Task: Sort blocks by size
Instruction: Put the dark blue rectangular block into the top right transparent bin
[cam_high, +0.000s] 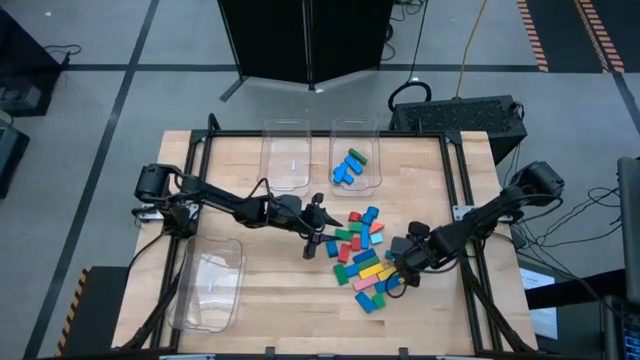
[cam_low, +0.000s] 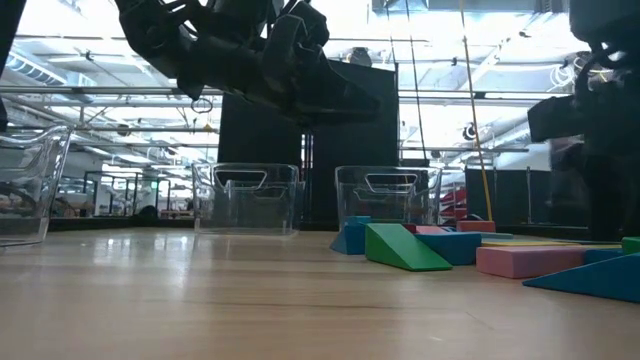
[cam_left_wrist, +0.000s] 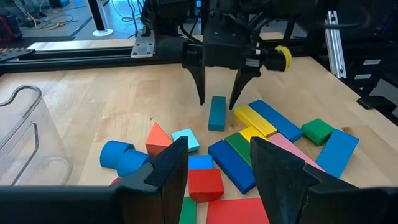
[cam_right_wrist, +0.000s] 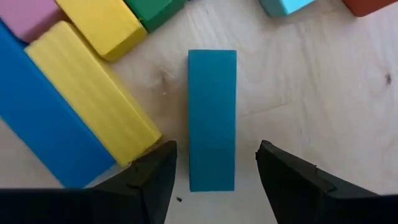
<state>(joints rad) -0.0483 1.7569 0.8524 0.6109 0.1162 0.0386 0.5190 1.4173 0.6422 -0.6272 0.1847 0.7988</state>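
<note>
**Teal block lies straight between the right hand's open fingers**

Teal and slab-shaped, the block (cam_right_wrist: 212, 118) lies flat on the bare wood at the right-hand fringe of the block pile (cam_high: 362, 255), which sits right of centre on the surface (cam_high: 280, 300), toward its near edge. The right hand (cam_right_wrist: 214, 177) hovers directly over it, fingers spread and empty, one on each long side. The block's long axis runs along the gap between the fingers, so they face its narrow width. A long yellow block (cam_right_wrist: 93, 99) lies just beside one finger, and I judge that the tight spot for a descent. The right arm is clearly the nearer one. The left hand (cam_left_wrist: 214, 168), also open and holding nothing, hangs over the pile's left fringe, facing the right hand across it. The teal block looks medium in length, plain-faced, with crisp edges. One clear bin (cam_high: 357, 180) at the far edge already holds several blocks.
</note>
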